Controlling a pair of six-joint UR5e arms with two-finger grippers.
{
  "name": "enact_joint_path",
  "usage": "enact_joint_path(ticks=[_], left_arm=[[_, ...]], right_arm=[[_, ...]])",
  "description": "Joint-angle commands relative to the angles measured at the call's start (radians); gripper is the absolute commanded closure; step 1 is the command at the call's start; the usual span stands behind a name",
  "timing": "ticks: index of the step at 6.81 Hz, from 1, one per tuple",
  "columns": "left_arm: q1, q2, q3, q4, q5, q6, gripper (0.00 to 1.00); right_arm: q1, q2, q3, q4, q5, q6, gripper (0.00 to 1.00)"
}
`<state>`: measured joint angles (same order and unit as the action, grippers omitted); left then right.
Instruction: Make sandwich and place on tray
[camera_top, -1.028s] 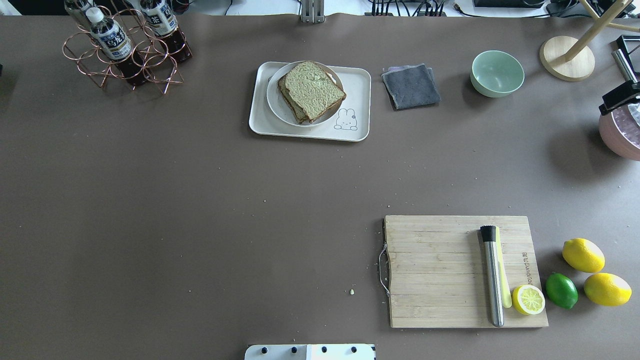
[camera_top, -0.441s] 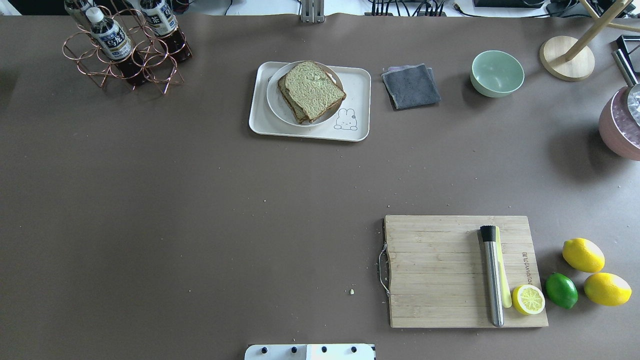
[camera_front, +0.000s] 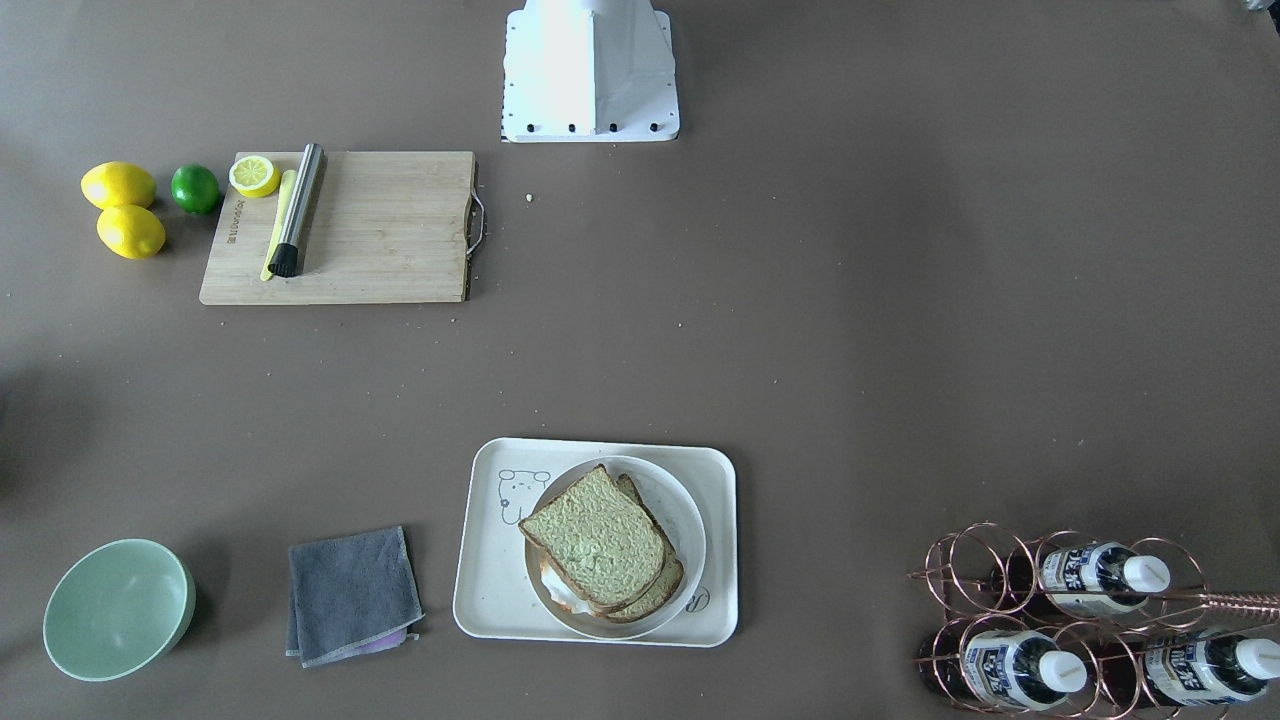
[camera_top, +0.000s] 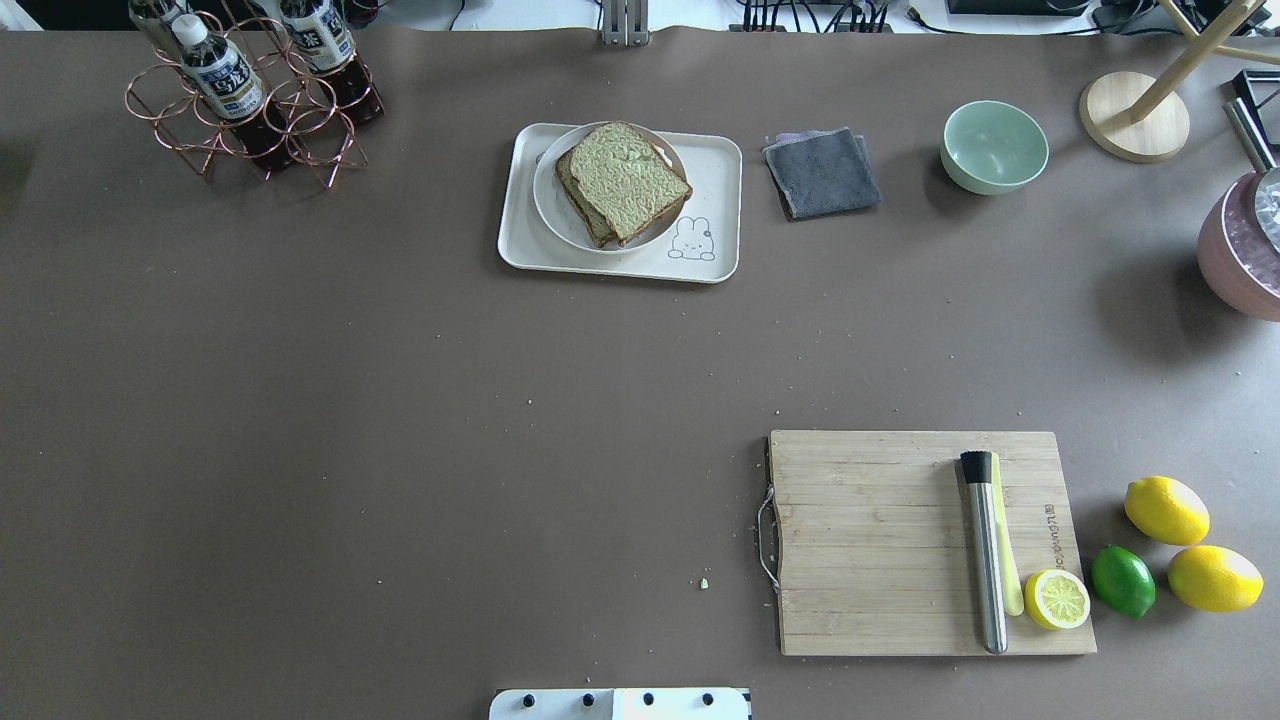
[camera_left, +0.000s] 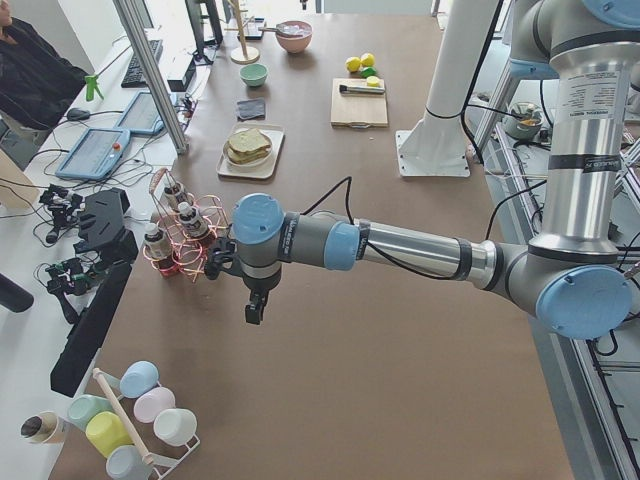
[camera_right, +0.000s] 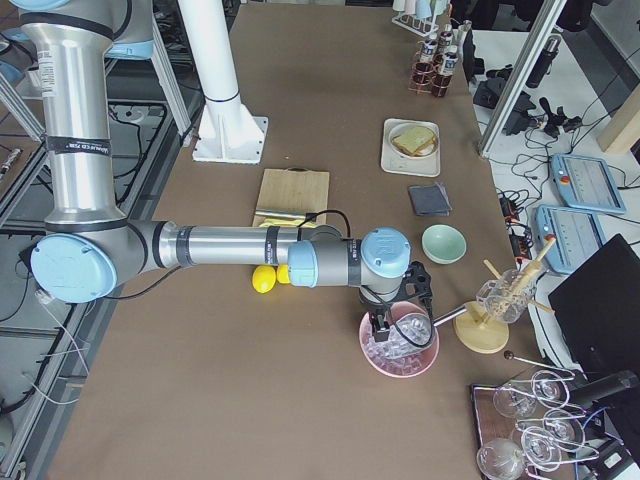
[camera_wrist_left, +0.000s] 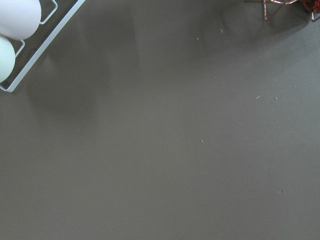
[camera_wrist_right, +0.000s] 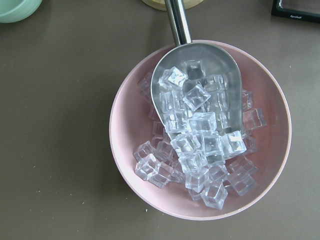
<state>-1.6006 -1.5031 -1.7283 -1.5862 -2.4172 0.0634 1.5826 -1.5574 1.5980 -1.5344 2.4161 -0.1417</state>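
Observation:
The sandwich (camera_top: 625, 180), two greenish-beige slices stacked askew, lies on a round white plate (camera_top: 548, 200) on the cream tray (camera_top: 715, 160) at the far middle of the table. In the front-facing view a bit of white egg (camera_front: 553, 592) peeks out under the sandwich (camera_front: 600, 545) on the tray (camera_front: 480, 600). My left gripper (camera_left: 256, 310) shows only in the exterior left view, hanging over bare table near the bottle rack. My right gripper (camera_right: 380, 325) shows only in the exterior right view, above the pink ice bowl. I cannot tell whether either is open or shut.
A wooden cutting board (camera_top: 880, 540) with a metal muddler (camera_top: 985, 550) and half lemon (camera_top: 1056, 599) lies near right, lemons and a lime (camera_top: 1122, 580) beside it. A grey cloth (camera_top: 822, 172), green bowl (camera_top: 993, 146), bottle rack (camera_top: 250, 95) and pink ice bowl (camera_wrist_right: 200, 130) stand around.
The right gripper, seen at the right edge of the overhead view a second ago, has left that view. The sandwich, plate and tray have not moved.

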Motion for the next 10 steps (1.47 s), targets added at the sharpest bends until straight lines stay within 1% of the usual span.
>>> enact_joint_path(ticks=[1,4,8,10], left_arm=[[-0.025,0.085,-0.01,-0.082,-0.003,-0.005,0.03],[-0.047,0.103,-0.005,-0.094,-0.002,-0.007,0.03],[-0.045,0.089,-0.013,-0.094,-0.003,-0.016,0.03],[-0.038,0.078,-0.014,-0.097,-0.003,-0.053,0.03]], right_arm=[[0.0,-0.018,0.017,0.0,-0.003,0.008,0.01],[0.0,-0.012,0.017,0.0,-0.002,0.017,0.01],[0.0,-0.009,0.022,0.0,-0.005,0.019,0.01],[0.0,-0.004,0.023,0.0,-0.005,0.036,0.01]])
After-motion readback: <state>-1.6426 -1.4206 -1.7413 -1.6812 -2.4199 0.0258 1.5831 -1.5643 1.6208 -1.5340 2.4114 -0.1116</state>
